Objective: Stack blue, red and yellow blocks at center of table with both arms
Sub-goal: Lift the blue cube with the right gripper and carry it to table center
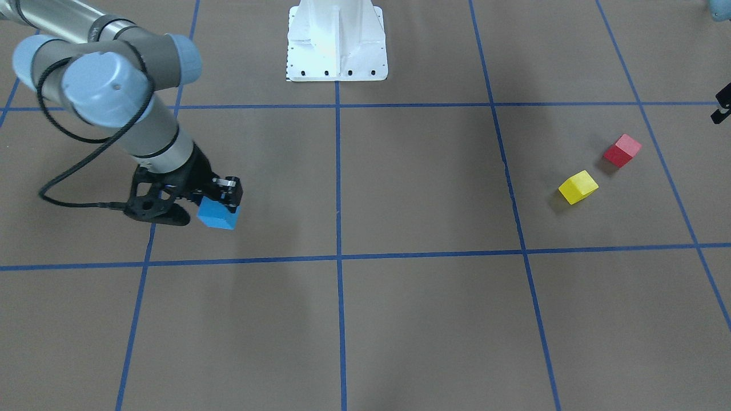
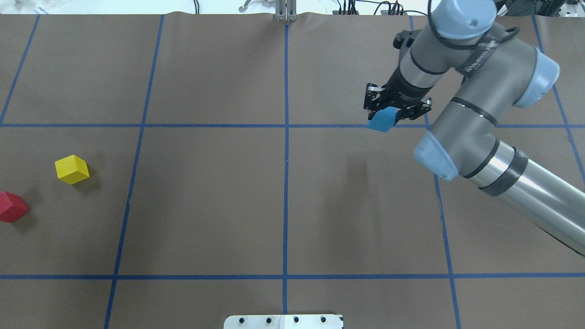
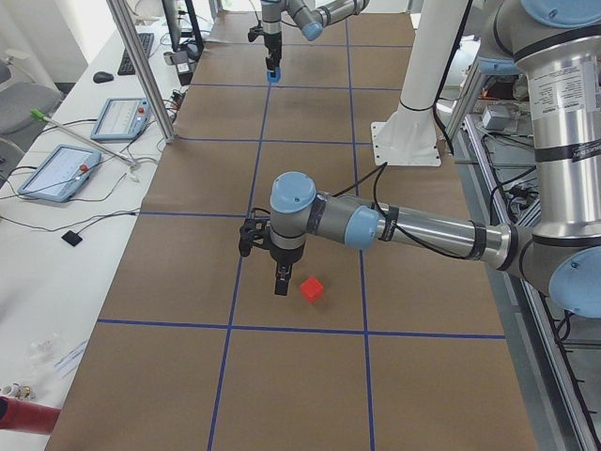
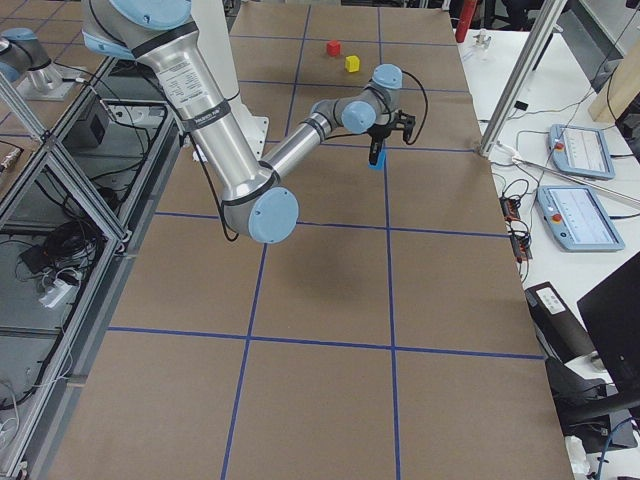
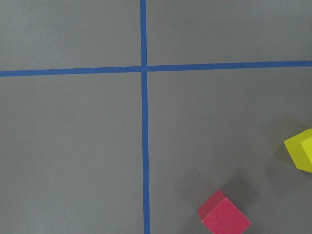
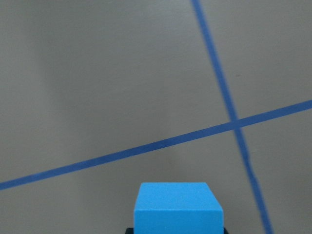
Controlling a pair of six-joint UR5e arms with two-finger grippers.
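Clamping the blue block [image 1: 217, 217] in my right gripper [image 1: 217, 197], I hold it above the table [image 2: 205, 219], right of the middle, towards the far edge. The red block [image 1: 622, 150] and yellow block [image 1: 578, 186] lie near each other, not touching, by the left end. My left gripper [image 3: 280, 280] hangs beside the red one. Only the left-end camera shows it, and its fingers are open. My left wrist camera shows both blocks.
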